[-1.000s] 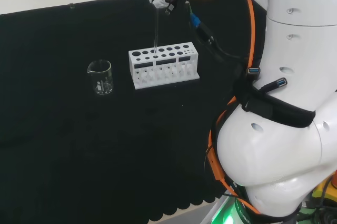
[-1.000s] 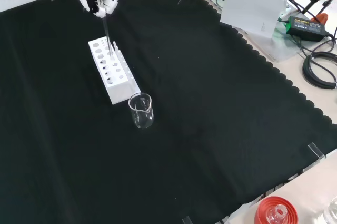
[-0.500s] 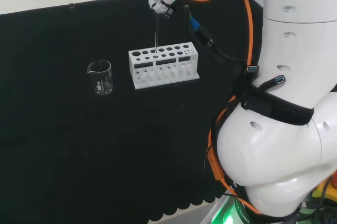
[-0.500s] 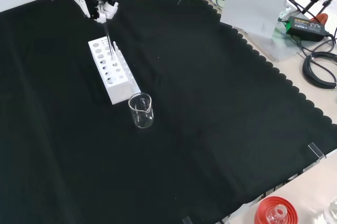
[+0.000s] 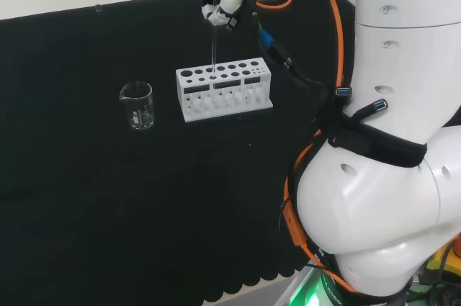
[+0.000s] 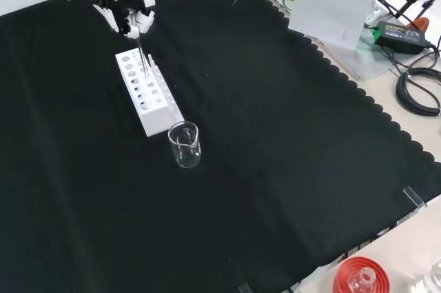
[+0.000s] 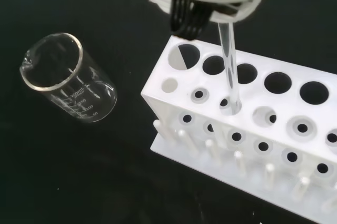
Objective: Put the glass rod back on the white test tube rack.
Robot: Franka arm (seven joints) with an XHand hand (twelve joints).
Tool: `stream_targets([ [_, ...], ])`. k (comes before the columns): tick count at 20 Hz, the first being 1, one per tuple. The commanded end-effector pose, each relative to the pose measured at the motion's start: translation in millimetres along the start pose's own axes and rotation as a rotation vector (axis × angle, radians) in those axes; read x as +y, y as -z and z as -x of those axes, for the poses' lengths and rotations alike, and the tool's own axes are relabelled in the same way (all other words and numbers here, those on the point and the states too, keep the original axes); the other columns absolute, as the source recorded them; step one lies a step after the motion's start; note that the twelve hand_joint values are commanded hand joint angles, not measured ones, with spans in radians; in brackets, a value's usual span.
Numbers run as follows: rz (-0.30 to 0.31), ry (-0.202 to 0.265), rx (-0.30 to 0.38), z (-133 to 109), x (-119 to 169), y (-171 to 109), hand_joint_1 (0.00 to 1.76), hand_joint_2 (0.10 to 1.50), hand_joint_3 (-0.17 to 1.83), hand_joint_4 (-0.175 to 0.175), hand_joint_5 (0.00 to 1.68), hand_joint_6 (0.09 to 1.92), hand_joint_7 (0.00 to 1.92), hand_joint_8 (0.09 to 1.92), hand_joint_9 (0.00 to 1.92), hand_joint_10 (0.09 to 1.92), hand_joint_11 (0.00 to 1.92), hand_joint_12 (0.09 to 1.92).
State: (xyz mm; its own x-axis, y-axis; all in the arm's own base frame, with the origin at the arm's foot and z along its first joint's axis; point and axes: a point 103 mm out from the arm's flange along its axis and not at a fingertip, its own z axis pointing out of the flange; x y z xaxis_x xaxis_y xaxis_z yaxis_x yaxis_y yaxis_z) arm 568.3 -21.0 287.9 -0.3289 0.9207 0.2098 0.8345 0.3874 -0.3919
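One thin clear glass rod (image 7: 229,66) is pinched upright by the hand (image 5: 218,5), its lower tip poked into a small hole of the white plastic rack (image 5: 223,91). Beside the rack's end, a round clear beaker (image 5: 137,105) is parked on the black cloth (image 6: 275,134).

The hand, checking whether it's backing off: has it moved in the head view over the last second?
Yes. The hand has come down slightly, toward the white rack, with the glass rod standing in a hole.
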Motion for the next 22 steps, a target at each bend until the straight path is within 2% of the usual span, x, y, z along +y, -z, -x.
stream_targets([
  [1,-0.014,0.021,-0.038,-5.2,17.0,-3.7,1.32,0.63,0.77,-0.175,1.12,0.77,1.30,0.89,1.65,0.55,1.53,0.72],
  [7,-0.044,0.027,-0.048,-2.0,34.5,-13.0,1.32,0.63,0.77,-0.175,1.12,0.77,1.30,0.89,1.65,0.55,1.53,0.72],
  [11,-0.038,0.020,-0.017,6.3,33.0,-18.6,1.32,0.63,0.77,-0.175,1.12,0.77,1.30,0.89,1.65,0.55,1.53,0.72],
  [22,-0.043,0.002,-0.004,15.9,29.4,-33.9,1.32,0.63,0.77,-0.175,1.13,0.78,1.30,0.88,1.65,0.55,1.53,0.72],
])
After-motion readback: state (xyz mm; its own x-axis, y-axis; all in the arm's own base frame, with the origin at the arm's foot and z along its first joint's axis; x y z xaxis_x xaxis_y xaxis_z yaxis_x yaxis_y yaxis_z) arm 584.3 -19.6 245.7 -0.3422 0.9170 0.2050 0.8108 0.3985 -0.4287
